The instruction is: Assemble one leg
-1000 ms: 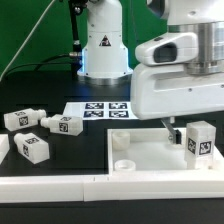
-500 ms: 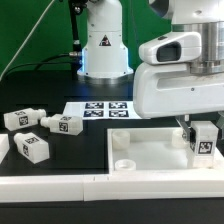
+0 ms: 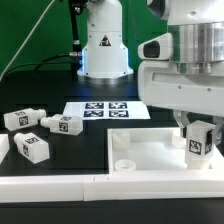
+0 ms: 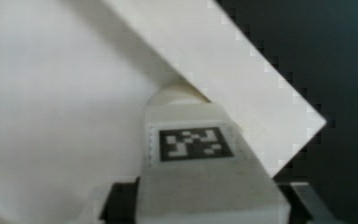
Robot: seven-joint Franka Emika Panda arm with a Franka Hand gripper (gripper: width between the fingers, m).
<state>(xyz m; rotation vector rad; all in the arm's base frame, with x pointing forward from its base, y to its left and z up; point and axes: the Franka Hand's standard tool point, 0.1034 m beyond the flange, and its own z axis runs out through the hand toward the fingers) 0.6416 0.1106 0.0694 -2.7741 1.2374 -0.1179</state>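
The gripper is clamped on the leg, holding it upright with its tag facing outward, on the tray-like part near that part's corner at the exterior view's right; this pose likely serves to screw the leg further into a corner socket; three spare legs lie well apart from the tray-like part, and the marker board sits just behind it.

Bright, even lighting; exterior view sharp; wrist view soft, blurred.
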